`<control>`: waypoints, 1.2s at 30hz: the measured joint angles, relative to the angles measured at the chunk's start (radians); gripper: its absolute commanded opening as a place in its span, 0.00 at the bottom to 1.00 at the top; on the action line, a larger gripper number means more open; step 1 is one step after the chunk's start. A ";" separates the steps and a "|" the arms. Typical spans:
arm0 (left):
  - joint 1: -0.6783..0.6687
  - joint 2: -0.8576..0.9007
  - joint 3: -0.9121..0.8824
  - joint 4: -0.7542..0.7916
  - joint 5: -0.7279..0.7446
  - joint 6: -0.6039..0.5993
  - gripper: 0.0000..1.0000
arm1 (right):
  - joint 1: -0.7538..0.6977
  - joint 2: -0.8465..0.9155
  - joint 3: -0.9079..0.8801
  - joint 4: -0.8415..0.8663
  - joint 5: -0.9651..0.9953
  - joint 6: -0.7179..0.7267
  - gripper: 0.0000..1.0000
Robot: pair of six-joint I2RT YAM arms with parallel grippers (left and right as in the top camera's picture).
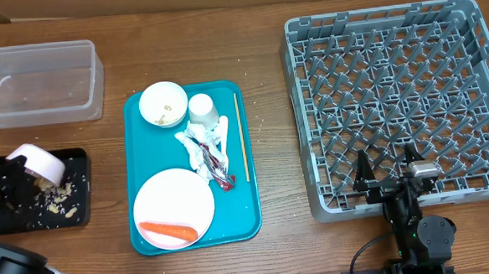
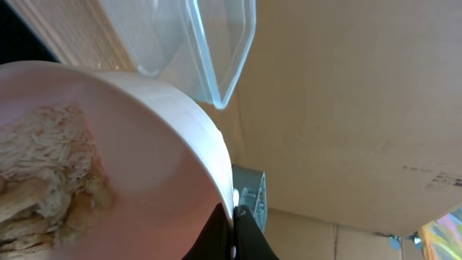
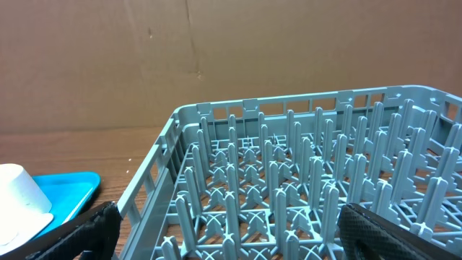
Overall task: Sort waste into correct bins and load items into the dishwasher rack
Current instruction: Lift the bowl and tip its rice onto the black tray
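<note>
At lower left overhead, our left gripper (image 1: 12, 178) clenches the tilted pink bowl (image 1: 38, 163) over the black tray (image 1: 77, 167), which holds beige scraps (image 1: 56, 195). Only the left wrist view shows rice (image 2: 43, 166) clinging inside the bowl. The tub (image 1: 36, 81) sits upper left. Our right gripper (image 1: 386, 173) hangs released at the near edge of the rack (image 1: 393, 87). Between them, the teal tray (image 1: 250, 212) carries a plate (image 1: 176, 199) with a carrot (image 1: 168, 232), napkins (image 1: 205, 149), a cup (image 1: 203, 110), a white bowl (image 1: 163, 103) and a stick (image 1: 240, 137).
</note>
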 measured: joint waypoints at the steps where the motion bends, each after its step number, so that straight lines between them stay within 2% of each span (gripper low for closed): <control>1: 0.006 0.000 0.000 0.006 -0.001 -0.004 0.04 | 0.000 0.000 0.000 0.000 0.000 0.000 1.00; 10: 0.061 0.000 0.000 0.023 0.002 -0.072 0.04 | 0.000 0.000 0.000 0.000 0.000 0.000 1.00; 15: 0.059 0.002 0.000 0.025 0.063 -0.091 0.04 | 0.000 0.000 0.000 0.000 0.000 0.000 1.00; 19: 0.060 0.030 0.000 0.051 0.056 -0.160 0.04 | 0.000 0.000 0.000 0.000 0.000 0.000 1.00; 28: 0.060 0.113 0.000 -0.002 0.172 -0.116 0.04 | 0.000 0.000 0.000 0.000 0.000 0.000 1.00; 36: 0.060 0.112 0.000 -0.001 0.160 -0.044 0.04 | 0.000 0.000 0.000 0.000 0.000 0.000 1.00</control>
